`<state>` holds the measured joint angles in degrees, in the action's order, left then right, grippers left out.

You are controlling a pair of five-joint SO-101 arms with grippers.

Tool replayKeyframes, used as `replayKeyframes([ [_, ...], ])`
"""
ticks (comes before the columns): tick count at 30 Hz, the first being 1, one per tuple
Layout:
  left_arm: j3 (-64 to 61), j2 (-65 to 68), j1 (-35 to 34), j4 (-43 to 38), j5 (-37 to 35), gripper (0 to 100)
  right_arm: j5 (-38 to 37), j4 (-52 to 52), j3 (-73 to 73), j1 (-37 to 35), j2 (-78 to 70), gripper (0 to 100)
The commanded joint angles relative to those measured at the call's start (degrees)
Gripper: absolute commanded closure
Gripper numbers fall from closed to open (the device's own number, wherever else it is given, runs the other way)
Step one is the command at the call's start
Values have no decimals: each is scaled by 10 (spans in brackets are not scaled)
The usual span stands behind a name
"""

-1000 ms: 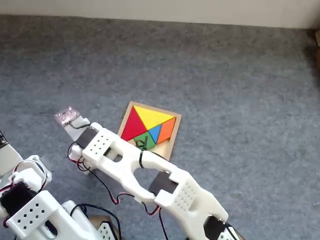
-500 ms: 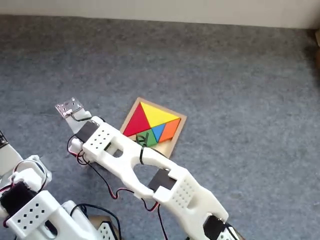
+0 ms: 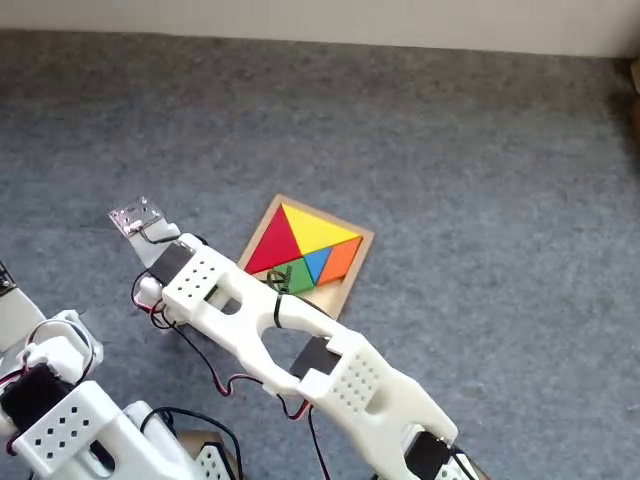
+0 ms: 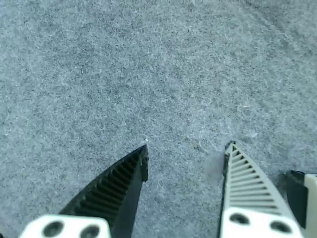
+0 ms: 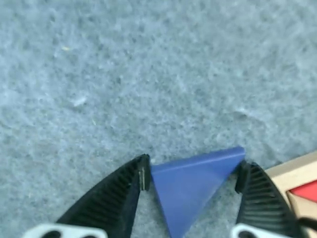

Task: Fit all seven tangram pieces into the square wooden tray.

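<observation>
While the blue triangle is being gripped by the right gripper's fingers, the wooden tray is being nudged toward one o'clock, forcing re-aiming.

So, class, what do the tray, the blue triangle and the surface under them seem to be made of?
The tray: probably unfinished wood, pale tan with a matte rim. The blue triangle, in the right claw: smooth, evenly coloured and matte, so painted wood or plastic; the look leaves it open. The surface: grey felt-like carpet, with fuzzy fibres showing.
</observation>
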<state>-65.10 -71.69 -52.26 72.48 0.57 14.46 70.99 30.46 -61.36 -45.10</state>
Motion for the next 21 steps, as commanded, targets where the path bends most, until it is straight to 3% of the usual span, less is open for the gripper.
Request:
replayKeyframes([
  [1,4,-1,7,-6,-6,751,1,17,24,29,-5,759],
  [7,4,-1,7,-6,-6,751,-4,18,52,69,-20,816],
  [21,4,-1,7,-6,-6,751,-203,117,57,114,-15,818],
])
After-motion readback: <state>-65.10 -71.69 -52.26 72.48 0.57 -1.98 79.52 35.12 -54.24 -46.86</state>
